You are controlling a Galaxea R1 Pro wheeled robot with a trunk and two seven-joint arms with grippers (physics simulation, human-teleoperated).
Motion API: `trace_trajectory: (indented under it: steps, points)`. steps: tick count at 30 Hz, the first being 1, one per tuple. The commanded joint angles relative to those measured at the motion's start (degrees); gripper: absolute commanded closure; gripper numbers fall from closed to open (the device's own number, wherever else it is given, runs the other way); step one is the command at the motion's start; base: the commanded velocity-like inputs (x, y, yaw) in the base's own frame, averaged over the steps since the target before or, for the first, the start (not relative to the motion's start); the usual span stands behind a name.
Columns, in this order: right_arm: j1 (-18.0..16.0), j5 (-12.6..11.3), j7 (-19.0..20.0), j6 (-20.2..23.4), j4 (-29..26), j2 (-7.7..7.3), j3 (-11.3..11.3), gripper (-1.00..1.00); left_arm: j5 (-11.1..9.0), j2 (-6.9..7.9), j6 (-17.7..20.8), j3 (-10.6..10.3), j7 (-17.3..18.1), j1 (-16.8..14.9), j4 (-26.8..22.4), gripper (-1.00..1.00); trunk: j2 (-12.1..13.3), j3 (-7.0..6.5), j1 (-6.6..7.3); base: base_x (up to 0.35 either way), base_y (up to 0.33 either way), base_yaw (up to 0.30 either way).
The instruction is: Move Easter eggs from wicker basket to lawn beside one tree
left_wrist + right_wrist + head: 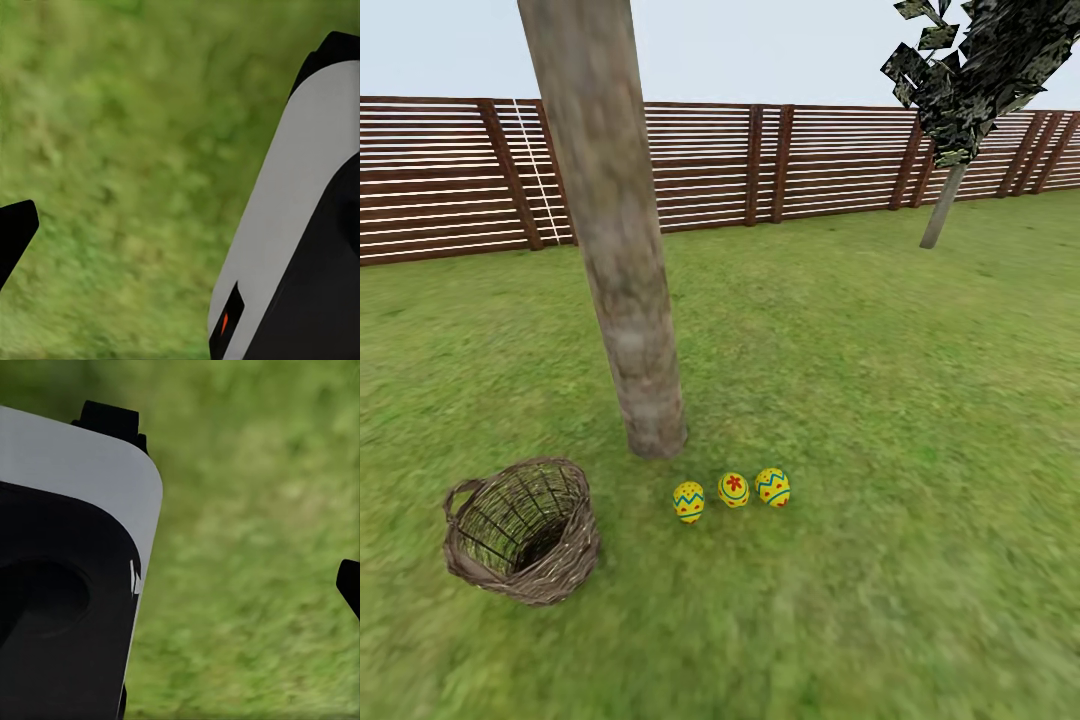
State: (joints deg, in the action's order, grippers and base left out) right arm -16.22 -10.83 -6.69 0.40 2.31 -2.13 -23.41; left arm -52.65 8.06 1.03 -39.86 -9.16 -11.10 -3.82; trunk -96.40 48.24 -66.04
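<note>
Now, eggs: three Easter eggs [732,491] on lawn [880,420] beside tree [622,300].
Basket: wicker basket [523,530] empty.
Claws: both open and empty.

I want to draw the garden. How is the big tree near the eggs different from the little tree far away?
The big tree has a thick, pale mottled trunk, and its leaves are out of the picture; the little tree has a thin grey trunk with dark leaves showing. The big one stands by the eggs; the little one stands near the fence. Both lean and grow from the lawn.
</note>
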Motion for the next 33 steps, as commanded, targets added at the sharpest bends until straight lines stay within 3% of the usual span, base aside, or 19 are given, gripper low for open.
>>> trace_trajectory:
  steps: [1, 33]
  points:
    - [0.0, -0.5, -0.1, 0.0, 0.1, 0.02, -0.5, -1.00, -0.4, 0.03, 0.1, -0.5, -0.3, 0.0, -0.2, -1.00, 0.0, 0.04, 0.01, 0.000, 0.000, 0.000]
    - [0.0, -0.5, -0.1, 0.0, 0.1, 0.02, -0.5, -1.00, -0.4, 0.05, 0.1, -0.5, -0.3, 0.0, -0.1, -1.00, 0.0, 0.04, 0.01, 0.000, 0.000, 0.000]
